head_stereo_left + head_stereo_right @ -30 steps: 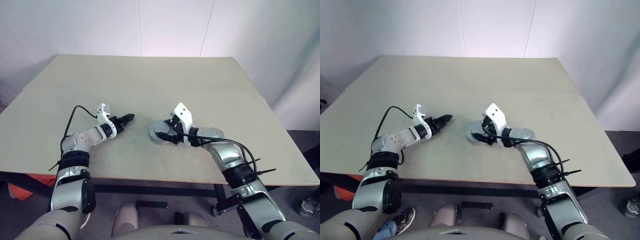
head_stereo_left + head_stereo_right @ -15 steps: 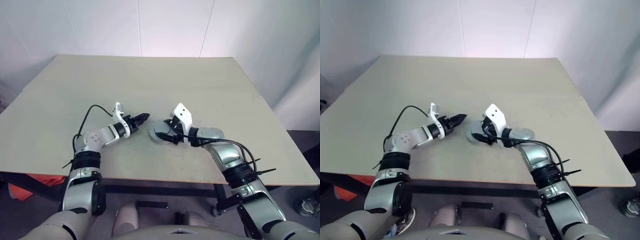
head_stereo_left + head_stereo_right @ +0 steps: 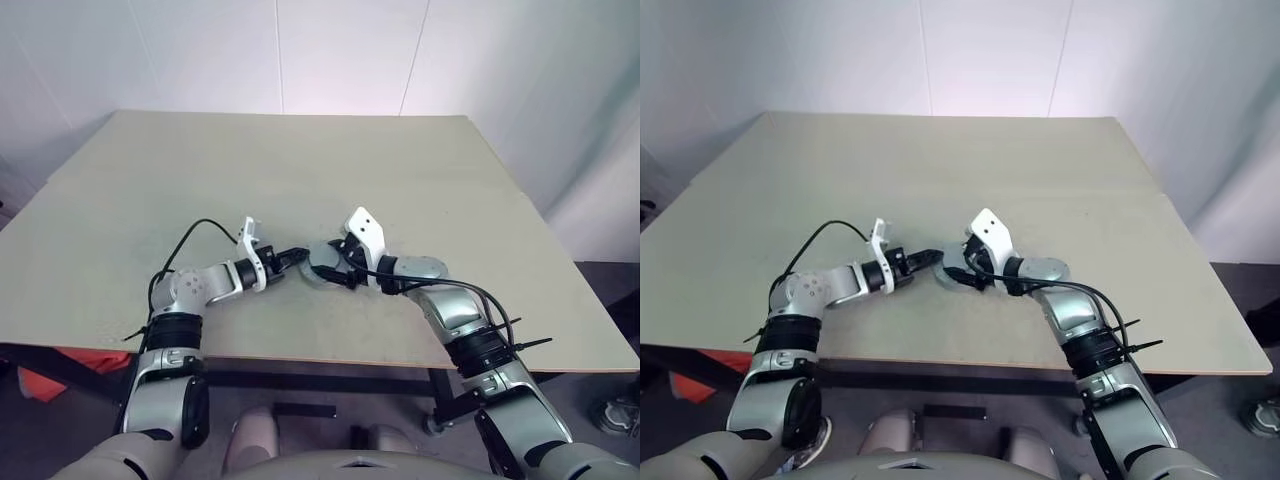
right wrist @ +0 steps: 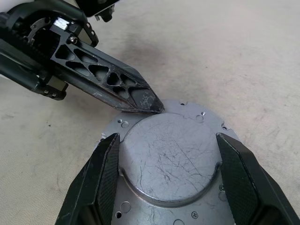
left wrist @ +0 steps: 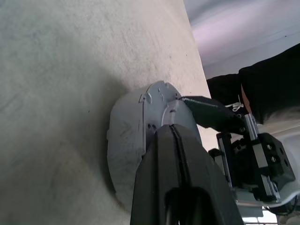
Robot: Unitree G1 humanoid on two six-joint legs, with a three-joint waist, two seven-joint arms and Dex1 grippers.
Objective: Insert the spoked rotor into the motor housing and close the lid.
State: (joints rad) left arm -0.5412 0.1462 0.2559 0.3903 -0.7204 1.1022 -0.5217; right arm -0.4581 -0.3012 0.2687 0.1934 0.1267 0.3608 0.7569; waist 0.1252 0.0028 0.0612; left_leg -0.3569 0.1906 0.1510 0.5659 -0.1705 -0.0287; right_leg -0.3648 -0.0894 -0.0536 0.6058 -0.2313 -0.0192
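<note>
From the head views you see the motor housing (image 3: 328,264) lying near the front middle of the table (image 3: 300,170), the right gripper (image 3: 345,268) spread wide across it and the left gripper (image 3: 296,254) pinched together, tip at its rim. In the left wrist view the left tip looks set against the rim of the grey housing. In the right wrist view it's a scratched, plate with a raised round centre, held between the right fingers while the left tip touches its edge.
</note>
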